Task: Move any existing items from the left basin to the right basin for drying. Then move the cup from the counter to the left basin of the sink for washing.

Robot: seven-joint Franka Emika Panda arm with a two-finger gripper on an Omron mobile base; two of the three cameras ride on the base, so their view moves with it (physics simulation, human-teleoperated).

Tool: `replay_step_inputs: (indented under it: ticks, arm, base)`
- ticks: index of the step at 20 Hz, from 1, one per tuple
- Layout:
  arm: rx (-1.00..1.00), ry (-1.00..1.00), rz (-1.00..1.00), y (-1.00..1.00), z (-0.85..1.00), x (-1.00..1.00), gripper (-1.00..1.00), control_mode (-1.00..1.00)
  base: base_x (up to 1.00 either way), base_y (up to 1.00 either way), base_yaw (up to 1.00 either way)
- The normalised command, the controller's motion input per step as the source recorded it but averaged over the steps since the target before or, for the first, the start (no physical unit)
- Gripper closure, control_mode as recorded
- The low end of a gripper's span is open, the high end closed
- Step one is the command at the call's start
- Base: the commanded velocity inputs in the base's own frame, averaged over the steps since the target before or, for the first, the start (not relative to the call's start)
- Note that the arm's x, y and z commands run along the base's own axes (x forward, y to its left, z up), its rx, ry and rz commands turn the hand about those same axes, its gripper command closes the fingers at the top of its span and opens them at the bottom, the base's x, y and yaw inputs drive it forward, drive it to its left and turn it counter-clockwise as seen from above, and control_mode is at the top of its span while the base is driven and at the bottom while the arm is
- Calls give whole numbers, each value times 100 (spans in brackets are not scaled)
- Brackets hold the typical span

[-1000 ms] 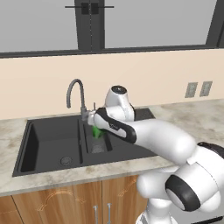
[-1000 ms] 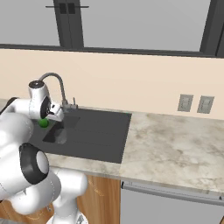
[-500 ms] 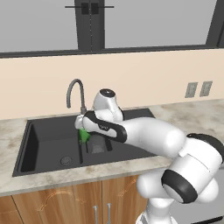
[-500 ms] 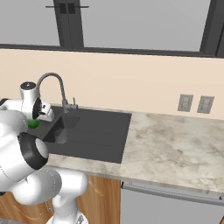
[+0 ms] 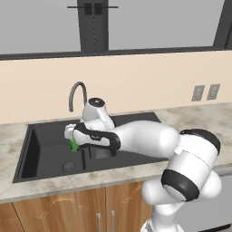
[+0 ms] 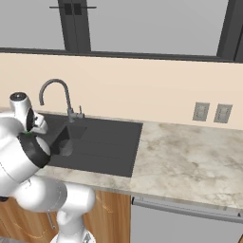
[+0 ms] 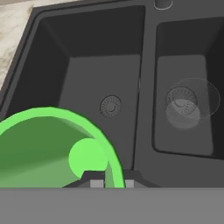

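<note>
Cup now over left basin, tap behind

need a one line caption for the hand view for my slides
Gripper holds the green cup by its rim over the left basin, while the see-through glass sits in the right basin.

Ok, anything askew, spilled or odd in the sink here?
Nothing stands out. The see-through glass sits in the right basin over its drain. The green cup is held at its rim in the shut jaws above the left basin. No spill.
</note>
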Motion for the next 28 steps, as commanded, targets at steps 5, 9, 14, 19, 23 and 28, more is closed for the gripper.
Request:
replay_step_inputs:
  ticks: [5, 9, 14, 19, 23, 28]
  arm:
    - [0, 0, 0, 41, -17, 0, 100, -100]
    - [0, 0, 0, 23, -20, 0, 100, -100]
    - [0, 0, -4, 16, -17, 3, 100, -100]
    - [0, 0, -4, 16, -20, 1, 100, -100]
    - [0, 0, -4, 12, -24, 0, 100, -100]
    - [0, 0, -3, 8, -27, 6, 100, -100]
  base:
    - [0, 0, 0]
    - [0, 0, 0]
    - [0, 0, 0]
    - [0, 0, 0]
    - [0, 0, 0]
    - [0, 0, 0]
